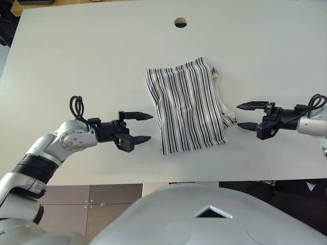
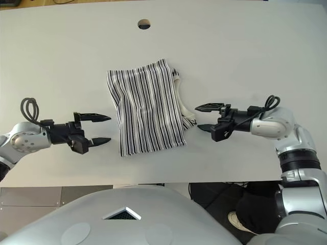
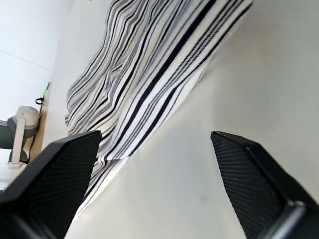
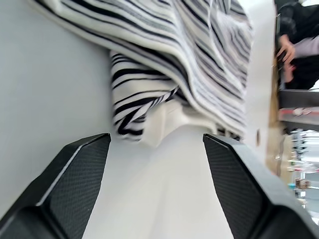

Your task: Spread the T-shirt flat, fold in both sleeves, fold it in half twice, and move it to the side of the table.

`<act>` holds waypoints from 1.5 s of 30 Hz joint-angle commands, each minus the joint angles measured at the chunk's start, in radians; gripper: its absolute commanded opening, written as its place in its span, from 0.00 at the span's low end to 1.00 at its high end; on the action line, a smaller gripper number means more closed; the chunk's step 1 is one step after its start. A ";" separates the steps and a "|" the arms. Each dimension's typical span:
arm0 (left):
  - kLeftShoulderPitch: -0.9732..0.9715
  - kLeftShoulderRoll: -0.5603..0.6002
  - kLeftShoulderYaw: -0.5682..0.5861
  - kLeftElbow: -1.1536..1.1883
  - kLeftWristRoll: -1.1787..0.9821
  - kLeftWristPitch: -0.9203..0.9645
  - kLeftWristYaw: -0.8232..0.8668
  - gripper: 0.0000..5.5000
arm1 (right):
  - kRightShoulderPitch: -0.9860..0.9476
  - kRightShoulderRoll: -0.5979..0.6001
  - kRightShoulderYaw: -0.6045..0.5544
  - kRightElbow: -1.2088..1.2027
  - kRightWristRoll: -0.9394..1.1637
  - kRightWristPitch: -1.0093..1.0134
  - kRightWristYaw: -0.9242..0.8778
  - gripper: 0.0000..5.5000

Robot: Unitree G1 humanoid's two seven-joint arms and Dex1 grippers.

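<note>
A black-and-white striped T-shirt [image 1: 188, 106] lies folded into a tall rectangle in the middle of the white table [image 1: 92, 66]. A bit of its white edge sticks out on the right side. My left gripper [image 1: 144, 127] is open just left of the shirt's lower left corner, a small gap away, holding nothing. My right gripper [image 1: 243, 116] is open just right of the shirt's lower right edge, also holding nothing. The left wrist view shows the striped cloth [image 3: 149, 74] ahead of the open fingers [image 3: 60, 174]. The shirt's folded edge [image 4: 144, 104] lies close before the right fingers [image 4: 75, 169].
A small round cable hole [image 1: 180, 22] sits in the table at the back centre. Bare tabletop stretches to the left and right of the shirt. The table's front edge [image 1: 153, 181] runs just below both grippers.
</note>
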 commanded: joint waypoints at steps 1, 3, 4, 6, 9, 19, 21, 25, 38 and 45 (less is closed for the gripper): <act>0.018 -0.054 -0.013 0.058 0.105 -0.005 -0.026 0.74 | 0.015 0.026 0.086 0.050 -0.136 -0.022 -0.050 0.63; 0.012 -0.078 -0.010 0.062 0.110 -0.013 -0.035 0.74 | -0.001 0.036 0.115 0.058 -0.155 -0.033 -0.080 0.63; 0.009 -0.088 -0.009 0.059 0.110 -0.012 -0.041 0.74 | -0.010 0.041 0.128 0.063 -0.164 -0.036 -0.092 0.63; 0.000 -0.107 -0.011 0.049 0.102 -0.007 -0.058 0.74 | -0.028 0.052 0.156 0.075 -0.178 -0.038 -0.114 0.63; -0.010 -0.130 -0.018 0.021 0.086 0.005 -0.088 0.74 | -0.043 0.060 0.198 0.083 -0.189 -0.039 -0.131 0.63; -0.028 -0.154 -0.017 -0.032 0.051 0.045 -0.192 0.53 | -0.085 0.051 0.266 0.096 -0.198 -0.022 -0.180 0.41; -0.027 -0.158 -0.012 -0.046 0.046 0.054 -0.202 0.48 | -0.091 0.049 0.276 0.096 -0.196 -0.022 -0.184 0.34; -0.025 -0.162 -0.004 -0.067 0.025 0.073 -0.229 0.35 | -0.099 0.051 0.289 0.103 -0.195 -0.023 -0.190 0.19; -0.019 -0.168 0.017 -0.128 -0.013 0.107 -0.288 0.03 | -0.090 0.051 0.311 0.075 -0.101 -0.022 -0.164 0.02; 0.019 -0.068 0.065 -0.427 -0.600 0.504 -0.530 0.03 | 0.083 -0.125 0.360 -0.333 0.699 0.412 0.283 0.02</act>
